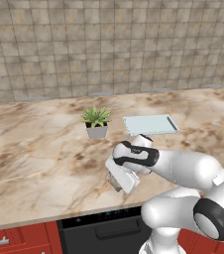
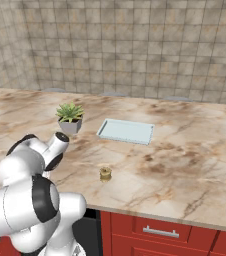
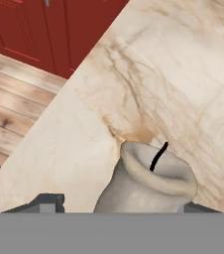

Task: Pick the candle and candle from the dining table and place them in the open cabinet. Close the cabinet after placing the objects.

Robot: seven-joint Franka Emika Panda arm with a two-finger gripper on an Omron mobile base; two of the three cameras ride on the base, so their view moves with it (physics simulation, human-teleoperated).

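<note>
Simulated kitchen, with a dining table (image 1: 34, 149) of beige, brown-veined marble before a tiled wall (image 1: 109, 44). White arm (image 1: 183, 168) bent low over the table's front edge, above the black dishwasher panel (image 1: 104, 229), wrist turned down toward the marble. In the hand view, gripper (image 3: 119, 207) set astride the pale grey-beige candle (image 3: 151, 186): jaws apart, one dark fingertip (image 3: 47, 203) standing clear of the wax on one side, the other tip just at the candle's far flank, contact there not to be judged. Candle upright on the marble close to the table's edge, rim flared, short black wick (image 3: 158, 156) leaning from its top; beyond the edge, wooden floor (image 3: 15, 109) and red cabinet fronts (image 3: 44, 30). In the right base view, olive-gold stub candle (image 2: 105, 173) upright on the marble near the front edge, just to the side of the arm, untouched, nearer the front than the pale blue tray (image 2: 126, 131) and well apart from the spiky green plant (image 2: 70, 117) in its grey pot. Plant and tray side by side toward the middle of the table, not touching. Below the marble, red drawers (image 2: 160, 231) with horizontal silver handles.
</note>
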